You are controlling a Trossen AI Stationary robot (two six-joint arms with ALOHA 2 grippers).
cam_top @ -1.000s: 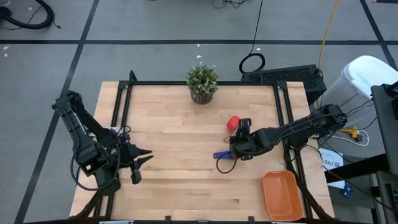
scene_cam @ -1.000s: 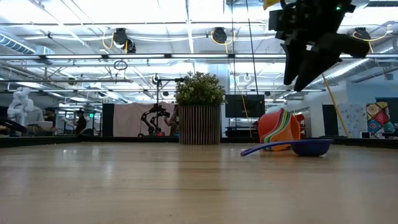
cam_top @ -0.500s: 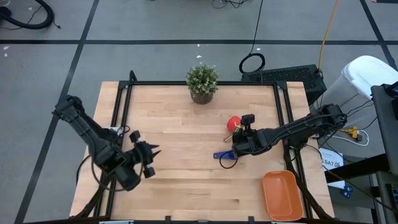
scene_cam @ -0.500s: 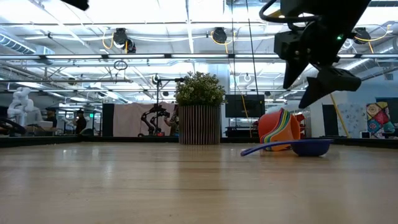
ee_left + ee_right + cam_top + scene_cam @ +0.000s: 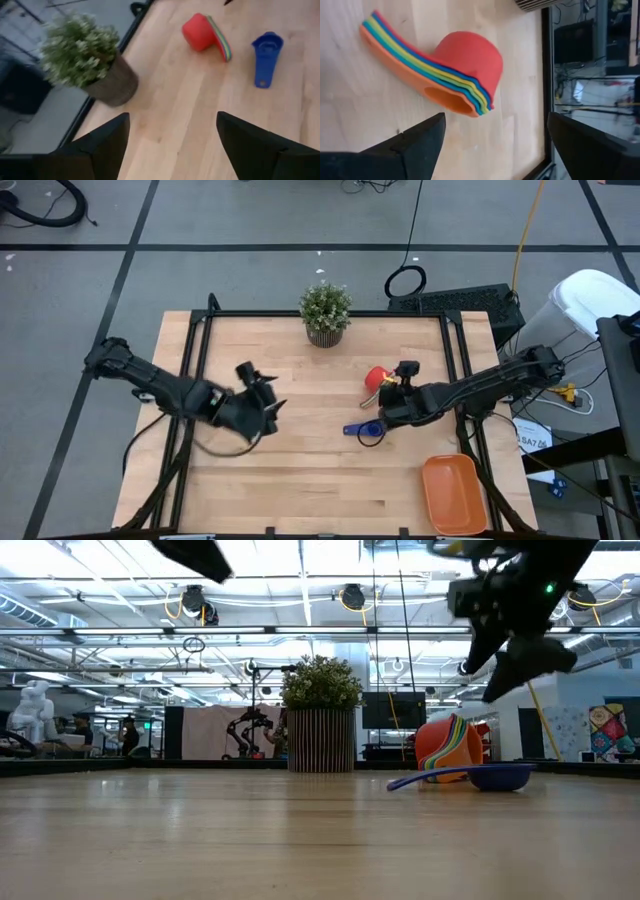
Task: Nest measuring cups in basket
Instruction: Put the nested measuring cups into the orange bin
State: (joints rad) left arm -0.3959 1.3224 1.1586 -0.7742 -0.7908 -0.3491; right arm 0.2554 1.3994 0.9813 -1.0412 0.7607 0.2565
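Overhead, table-level, two wrist views — shared nested cups point(image 5: 375, 377)

Your table and the room around it

You have a light wooden table point(image 5: 300, 470) edged by a black frame point(image 5: 195, 345), with a small potted plant point(image 5: 325, 312) standing upright near its far edge, roughly at the middle. On the grey floor past that edge, a black cable loop point(image 5: 405, 281) lies beside a dark keyboard-like slab point(image 5: 455, 301). Level across the table you see a room with ceiling lights point(image 5: 352, 596) and people point(image 5: 128, 734) far back on the left.
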